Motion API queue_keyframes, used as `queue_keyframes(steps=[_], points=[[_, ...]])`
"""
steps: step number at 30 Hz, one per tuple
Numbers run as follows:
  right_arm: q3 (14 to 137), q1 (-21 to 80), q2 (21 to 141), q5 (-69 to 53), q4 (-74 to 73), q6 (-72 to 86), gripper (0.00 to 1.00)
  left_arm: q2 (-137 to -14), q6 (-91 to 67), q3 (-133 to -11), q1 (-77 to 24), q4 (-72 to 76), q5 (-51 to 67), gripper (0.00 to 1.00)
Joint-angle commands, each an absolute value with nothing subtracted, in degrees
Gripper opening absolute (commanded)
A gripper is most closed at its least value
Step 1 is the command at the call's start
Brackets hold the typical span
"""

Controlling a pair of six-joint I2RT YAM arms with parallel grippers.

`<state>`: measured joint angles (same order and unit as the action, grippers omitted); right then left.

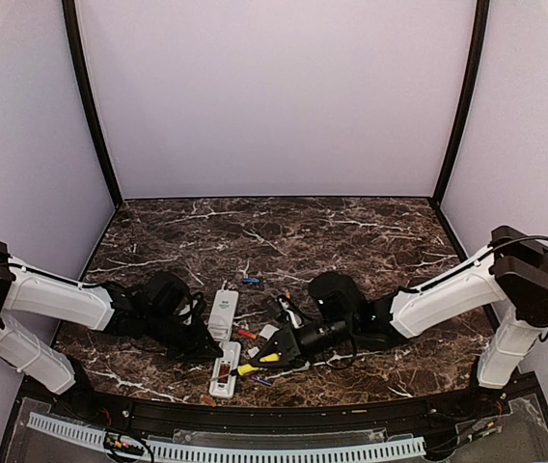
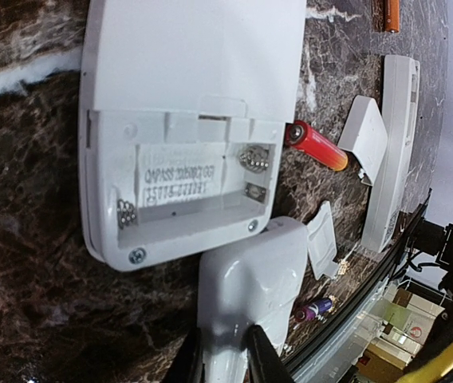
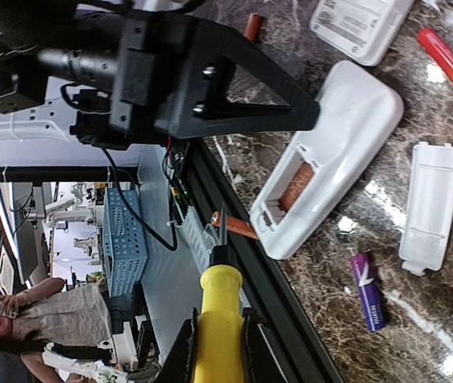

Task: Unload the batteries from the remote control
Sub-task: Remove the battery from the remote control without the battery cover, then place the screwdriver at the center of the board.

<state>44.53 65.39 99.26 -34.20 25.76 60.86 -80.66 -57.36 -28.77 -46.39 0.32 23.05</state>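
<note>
Three white remotes [image 1: 222, 313] are on the counter [image 1: 351, 241], with two loose white covers [image 2: 366, 136]. I count six batteries [image 2: 316, 145], perhaps a seventh by the rim: one orange cell [image 3: 294, 187] inside a remote, then loose, one red-orange, one purple [image 3: 368, 291], one blue [image 1: 250, 281] and two orange [image 2: 391, 14]. One yellow-handled tool [image 3: 220, 335].

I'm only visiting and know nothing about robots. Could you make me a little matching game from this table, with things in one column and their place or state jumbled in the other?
Things
1. yellow-handled tool
2. purple battery
3. remote clamped by the left gripper
4. other remote

Place or state
A. battery bay open and empty
B. lying loose on the table
C. held in the right gripper
D. one battery inside

Pairs: 1-C, 2-B, 3-D, 4-A
</note>
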Motion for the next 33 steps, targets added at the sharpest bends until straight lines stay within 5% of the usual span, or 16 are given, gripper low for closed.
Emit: queue_keyframes(steps=[1,12,16,19,22,33], points=[[44.74,66.09,96.02,-33.36,27.45,58.68,0.0,-83.27,-57.54,-25.79,-47.02,-5.25,19.7,0.18],[47.11,66.59,95.18,-29.61,19.95,55.89,0.0,-83.08,-57.66,-25.67,-47.02,-4.77,19.7,0.2],[46.77,66.59,92.01,-25.47,16.89,54.48,0.0,-81.85,-56.4,-26.66,-47.02,-5.12,19.29,0.36],[46.29,66.41,88.02,-19.15,12.95,53.03,0.0,-78.75,-54.24,-29.8,-46.92,-8.6,17.95,0.62],[44.96,65.45,83.41,-12.97,8.91,52.6,0.0,-75.56,-50.69,-34.73,-46.62,-15.34,15.29,0.76],[41.65,52.91,71.14,-1.36,-9.94,50.21,0.0,-67.92,-33.67,-46.14,-30.88,-26.42,16.32,0.86]])
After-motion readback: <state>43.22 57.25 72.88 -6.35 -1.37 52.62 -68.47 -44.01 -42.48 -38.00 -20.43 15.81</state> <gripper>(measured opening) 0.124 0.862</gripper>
